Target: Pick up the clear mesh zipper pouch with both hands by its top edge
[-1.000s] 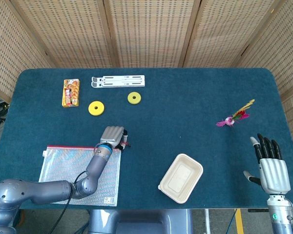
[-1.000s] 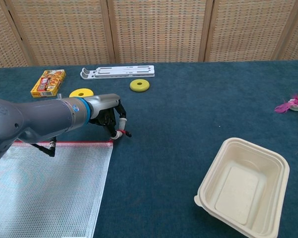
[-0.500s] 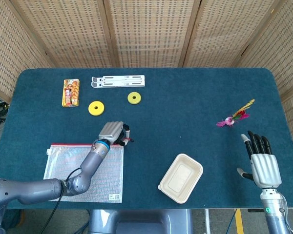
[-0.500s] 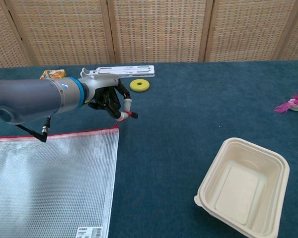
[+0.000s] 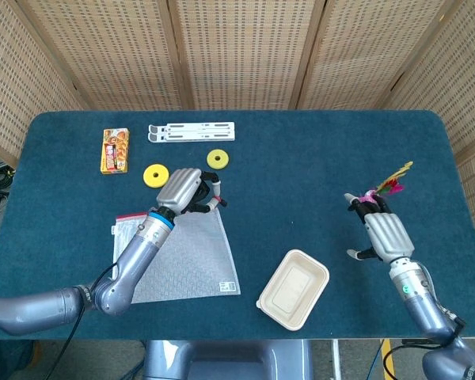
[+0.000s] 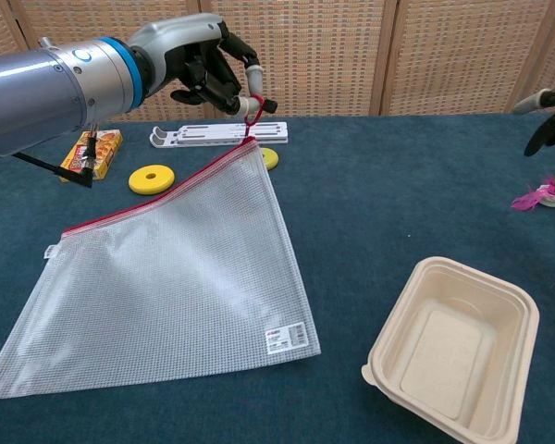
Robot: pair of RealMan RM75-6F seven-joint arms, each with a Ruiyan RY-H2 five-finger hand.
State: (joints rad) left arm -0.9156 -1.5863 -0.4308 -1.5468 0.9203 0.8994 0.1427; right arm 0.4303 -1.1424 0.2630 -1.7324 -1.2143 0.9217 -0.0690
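Note:
The clear mesh zipper pouch (image 5: 186,257) with a red zip along its top edge hangs tilted, its right top corner lifted off the blue table (image 5: 301,158). My left hand (image 5: 186,192) pinches that corner by the red zip pull. In the chest view the pouch (image 6: 176,277) slopes down to the left from my left hand (image 6: 199,69), its lower left part lying on the cloth. My right hand (image 5: 382,232) hovers far to the right, holding nothing, fingers apart. The chest view catches only part of the right hand (image 6: 548,118) at its right edge.
A beige takeaway tray (image 5: 293,289) sits right of the pouch. A pink feather toy (image 5: 384,188) lies just beyond my right hand. Two yellow discs (image 5: 155,175) (image 5: 217,159), a snack box (image 5: 115,150) and a white stand (image 5: 191,131) lie at the back left.
My left hand has risen and moved right and back, lifting the pouch's right top corner so the pouch tilts up. My right hand has moved in from the front right edge towards the feather toy.

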